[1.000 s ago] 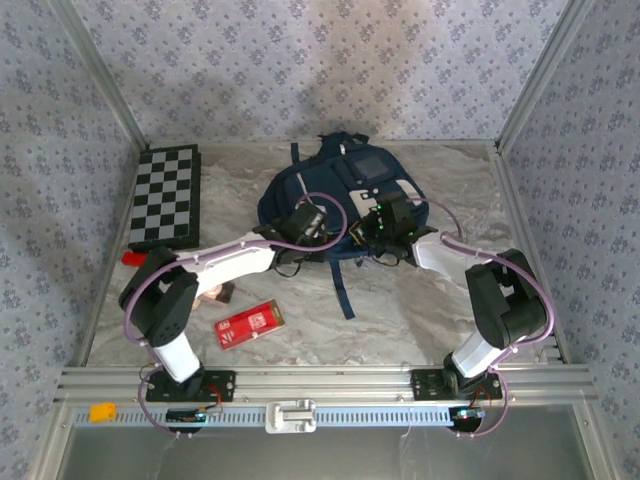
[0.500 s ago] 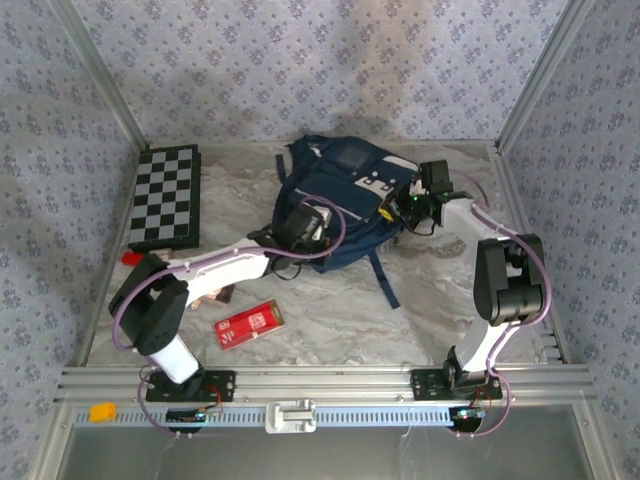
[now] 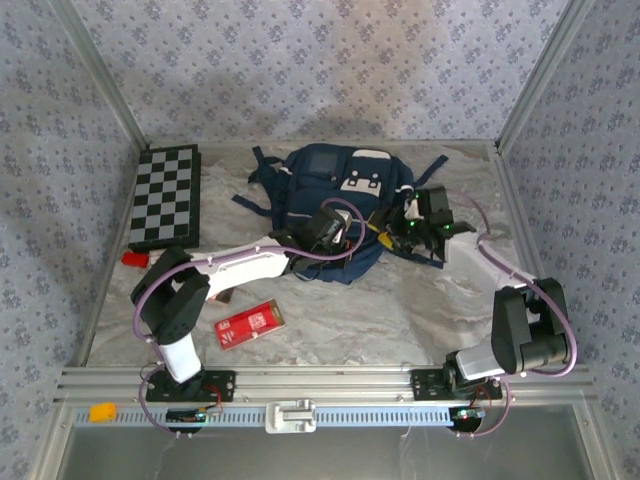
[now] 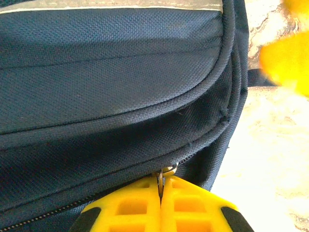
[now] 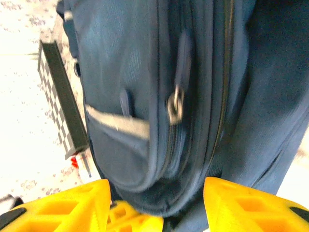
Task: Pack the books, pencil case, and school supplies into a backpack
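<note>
Large navy fabric backpack lies at the marble table's 12 o'clock; left claw pinches its small metal zip ring, right claw gapes wide astride fabric at its 4 o'clock

Backpack: navy blue fabric, white patches on the top panel, pale grey trim stripe, brass-toned zip pull.
Pencil case, at 7 o'clock from the backpack: red, white print.
Chequered board, at 9 o'clock from the backpack: black and pale grey squares.
Small block, at 6 o'clock from the board: red.
Table: cream marble pattern, grey veining.
Walls: grey-blue, repeating floral motif.
Left gripper and right gripper: yellow fingers, black edging.
Arms: white and black links, purple cables.
Frame rails: bare silver
</note>
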Robot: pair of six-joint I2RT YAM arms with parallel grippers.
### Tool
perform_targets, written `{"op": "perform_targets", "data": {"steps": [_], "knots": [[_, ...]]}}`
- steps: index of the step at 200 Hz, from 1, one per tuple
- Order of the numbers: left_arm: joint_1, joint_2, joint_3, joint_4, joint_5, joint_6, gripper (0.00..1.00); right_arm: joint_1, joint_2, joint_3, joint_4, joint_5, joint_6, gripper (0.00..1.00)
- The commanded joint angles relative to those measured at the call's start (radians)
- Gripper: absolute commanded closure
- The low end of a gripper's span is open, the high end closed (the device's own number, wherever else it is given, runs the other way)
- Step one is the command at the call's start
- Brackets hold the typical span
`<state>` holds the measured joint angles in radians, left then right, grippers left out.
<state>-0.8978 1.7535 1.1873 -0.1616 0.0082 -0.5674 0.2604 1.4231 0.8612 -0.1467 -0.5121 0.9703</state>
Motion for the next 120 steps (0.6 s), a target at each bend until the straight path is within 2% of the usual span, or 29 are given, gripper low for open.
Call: {"op": "perform_targets", "data": {"steps": [1,34,59,85,120], "knots": [[0.002,0.005,0.032,0.008,-0.002,-0.009,1.00,0.032,0.000,-0.041,0.101,0.080,0.105,0.48],[-0.007,0.016,0.050,-0.007,-0.001,0.011,1.00,0.078,0.064,-0.023,0.152,0.130,0.145,0.55],[-0.009,0.033,0.074,-0.051,-0.010,0.033,1.00,0.070,0.097,-0.023,0.215,0.141,0.163,0.75],[-0.006,0.020,0.067,-0.114,-0.067,0.064,1.00,0.061,0.079,0.007,0.147,0.144,0.107,0.98],[0.025,-0.057,-0.019,-0.175,-0.139,0.120,1.00,-0.028,0.009,0.022,0.027,0.079,-0.013,1.00]]}}
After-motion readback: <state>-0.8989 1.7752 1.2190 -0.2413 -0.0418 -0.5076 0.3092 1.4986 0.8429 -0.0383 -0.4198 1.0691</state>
